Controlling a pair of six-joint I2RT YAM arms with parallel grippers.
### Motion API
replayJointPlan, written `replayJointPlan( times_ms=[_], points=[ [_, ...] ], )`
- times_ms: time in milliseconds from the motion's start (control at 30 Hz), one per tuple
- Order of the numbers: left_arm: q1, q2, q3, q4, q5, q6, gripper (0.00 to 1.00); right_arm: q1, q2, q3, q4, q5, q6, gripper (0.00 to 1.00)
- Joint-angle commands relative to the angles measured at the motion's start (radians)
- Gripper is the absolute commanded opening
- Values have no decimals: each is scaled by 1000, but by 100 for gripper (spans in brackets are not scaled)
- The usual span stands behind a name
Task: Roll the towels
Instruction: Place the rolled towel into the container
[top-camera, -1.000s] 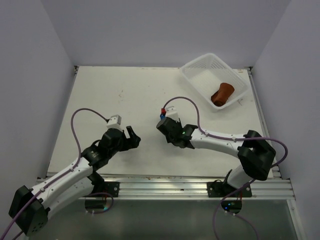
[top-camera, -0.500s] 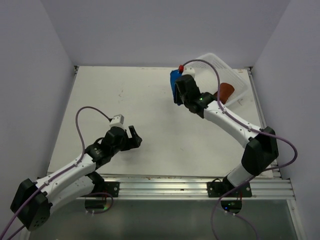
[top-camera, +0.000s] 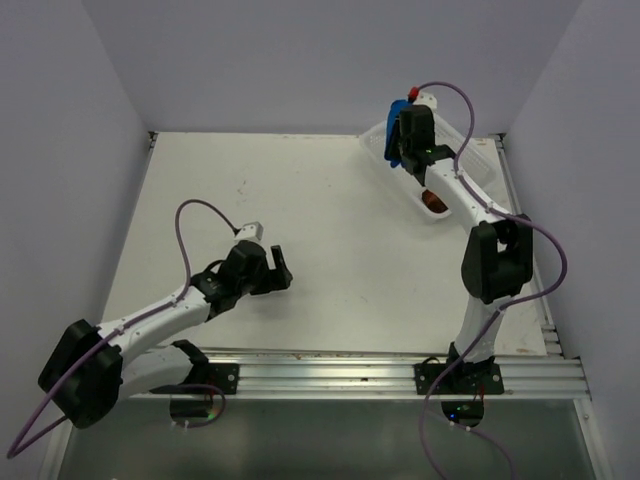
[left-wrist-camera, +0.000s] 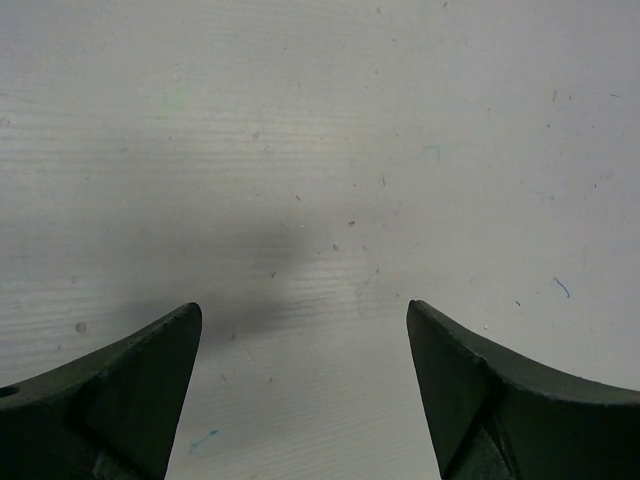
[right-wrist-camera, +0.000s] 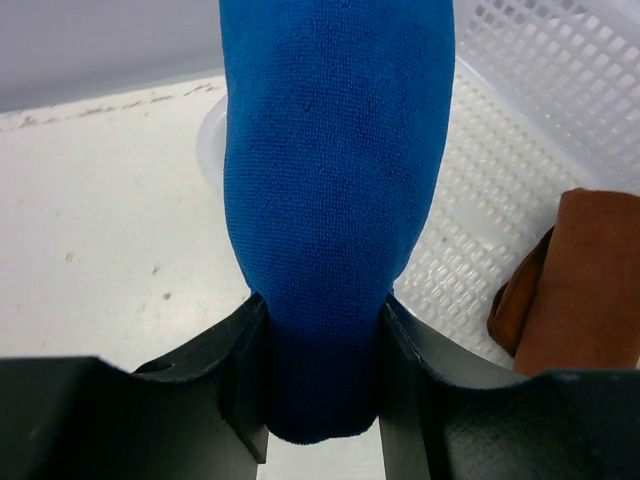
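Arriving at the basket (right-wrist-camera: 520, 90): blue towel (right-wrist-camera: 335, 200)

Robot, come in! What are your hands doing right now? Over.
Left gripper open, empty, above table. Right gripper shut on blue towel, at basket rim. Brown towel lies in basket.

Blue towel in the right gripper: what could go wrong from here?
1. The right gripper holds the rolled blue towel by one end, over the basket edge. Released here, it may catch the rim and fall outside.
2. Gripped only at one end, the roll might loosen as it drops.
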Motion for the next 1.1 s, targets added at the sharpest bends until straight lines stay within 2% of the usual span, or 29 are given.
replayJointPlan(
  times_ms=[0, 233, 467, 567, 700, 1033, 1067],
  points=[
    [6, 74, 68, 67, 18, 39, 88, -62, 55, 57, 136, -66, 18, 0],
    [15, 199, 140, 101, 26, 79, 88, -143, 202, 103, 277, -134, 64, 0],
    [20, 255, 170, 120, 29, 97, 88, -154, 356, 197, 346, -148, 139, 0],
    [21, 274, 169, 132, 40, 100, 88, -174, 386, 195, 348, -164, 197, 0],
    [23, 295, 166, 150, 67, 97, 88, -197, 370, 108, 360, -163, 242, 0],
    [23, 301, 137, 218, 124, 87, 88, -231, 363, 42, 198, -125, 260, 0],
    [23, 297, 135, 219, 127, 87, 88, -231, 365, 46, 182, -119, 254, 7]
  ],
)
